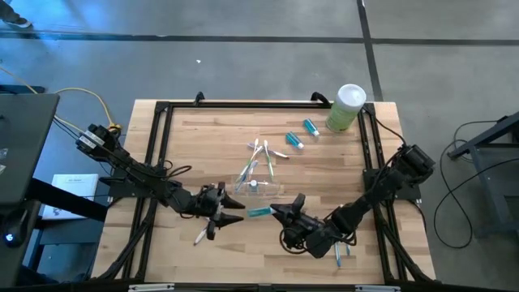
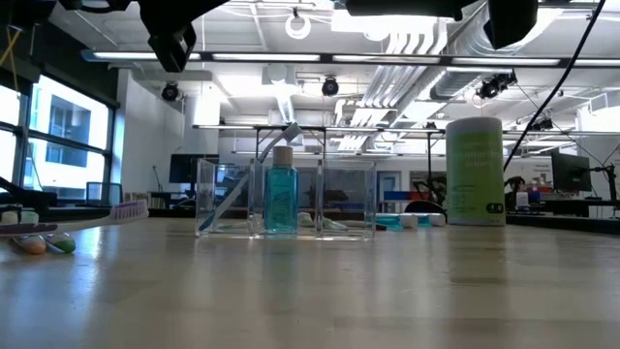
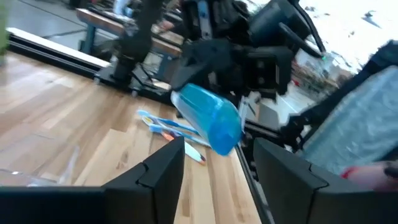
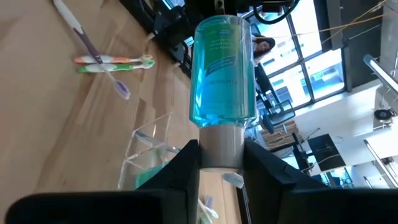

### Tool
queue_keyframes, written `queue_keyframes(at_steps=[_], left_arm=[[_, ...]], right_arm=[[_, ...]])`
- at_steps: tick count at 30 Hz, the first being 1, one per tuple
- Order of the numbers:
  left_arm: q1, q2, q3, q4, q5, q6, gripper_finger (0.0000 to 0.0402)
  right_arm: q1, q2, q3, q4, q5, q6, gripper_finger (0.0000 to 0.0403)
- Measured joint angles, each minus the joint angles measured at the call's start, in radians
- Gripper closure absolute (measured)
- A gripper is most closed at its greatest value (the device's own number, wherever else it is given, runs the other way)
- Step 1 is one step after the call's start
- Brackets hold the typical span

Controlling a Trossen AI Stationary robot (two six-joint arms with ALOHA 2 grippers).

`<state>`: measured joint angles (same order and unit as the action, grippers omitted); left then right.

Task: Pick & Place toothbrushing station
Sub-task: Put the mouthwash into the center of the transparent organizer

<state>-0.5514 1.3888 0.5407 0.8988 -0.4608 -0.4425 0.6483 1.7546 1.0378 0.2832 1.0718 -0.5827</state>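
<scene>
**A:** While the right gripper point(image 4: 221, 155) pinches the teal see-through liquid bottle point(image 4: 222, 68) by its grey cap alone, what worries you?

**B:** The cap is a narrow hold. I judge the heavy body could swing or slip out and drop onto the wood. The left gripper point(image 3: 214, 155) faces it with jaws part open and empty. If it closes off-centre, it could knock the bottle loose.

**A:** And the station itself?

**B:** The small clear plastic holder point(image 1: 272, 188) sits mid-table, just beyond both grippers. A careless swing of either arm could tip it.

**A:** Anything else about?

**B:** The pastel-and-white toothbrushes point(image 1: 261, 151) lie loose behind the holder, with the small blue white-capped tubes point(image 1: 293, 139) farther back. The tall pale-green canister point(image 1: 347, 106) stands at the far corner. Stray brushes point(image 1: 340, 255) lie under the right arm.
</scene>
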Motion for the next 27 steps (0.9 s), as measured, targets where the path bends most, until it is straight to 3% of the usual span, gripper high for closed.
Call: queue_keyframes(at_steps=[23, 27], left_arm=[[0.053, 0.000, 0.000, 0.000, -0.036, -0.063, 0.0208], [0.061, 0.000, 0.000, -0.003, -0.034, -0.063, 0.0208]], right_arm=[[-0.098, 0.000, 0.000, -0.019, -0.035, 0.037, 0.0318], [-0.109, 0.000, 0.000, -0.018, -0.091, 0.046, 0.0318]])
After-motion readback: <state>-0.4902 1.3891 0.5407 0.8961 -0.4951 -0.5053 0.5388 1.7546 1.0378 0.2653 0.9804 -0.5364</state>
